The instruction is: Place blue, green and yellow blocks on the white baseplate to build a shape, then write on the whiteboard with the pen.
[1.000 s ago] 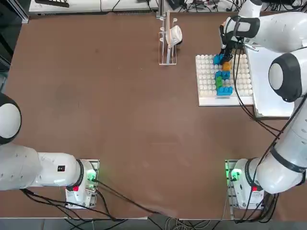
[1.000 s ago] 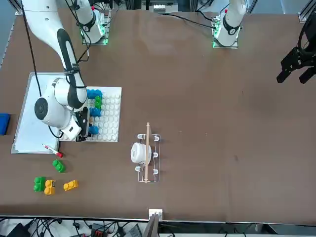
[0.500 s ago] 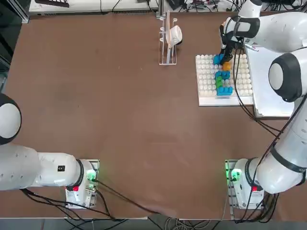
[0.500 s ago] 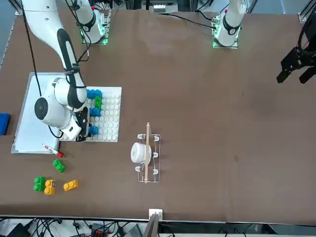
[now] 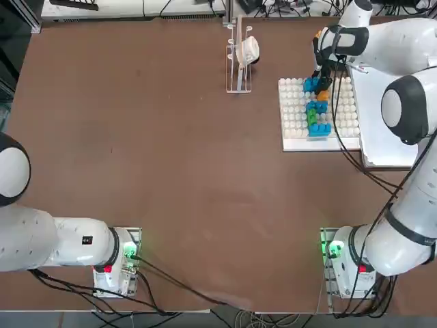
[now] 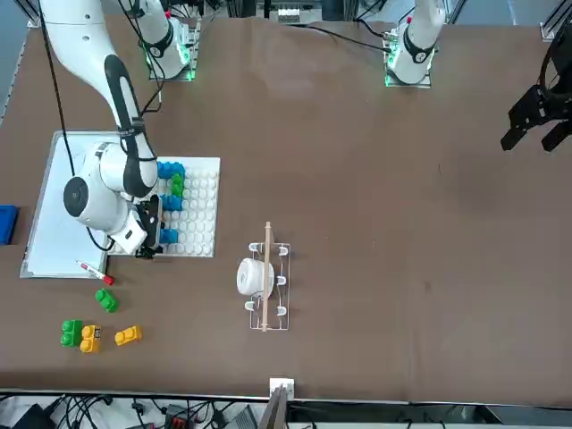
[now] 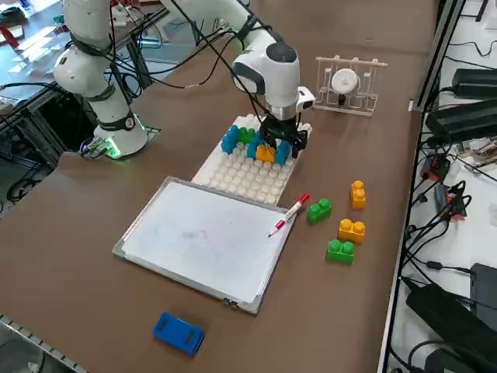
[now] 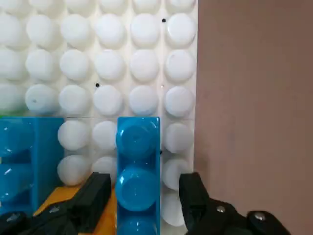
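Since a second ago the right gripper has spread its fingers; the arm itself has hardly shifted and remains over the far edge of the white baseplate. In the wrist view the two black fingers now stand clear on either side of a narrow blue block, with a visible gap each side, so the block sits seated on the studs and nothing is gripped. An orange-yellow block shows just beside one finger, and a second blue block lies next to it.

On the baseplate the bricks form a short line: a blue one nearest the robot, then green, blue, orange-yellow, and the just-released blue at the far end under the gripper.

Right of the baseplate lies the whiteboard, its surface blank. The pen rests with its red cap over the board's far edge. Farther out on the table are loose blocks: two green and two orange-yellow.
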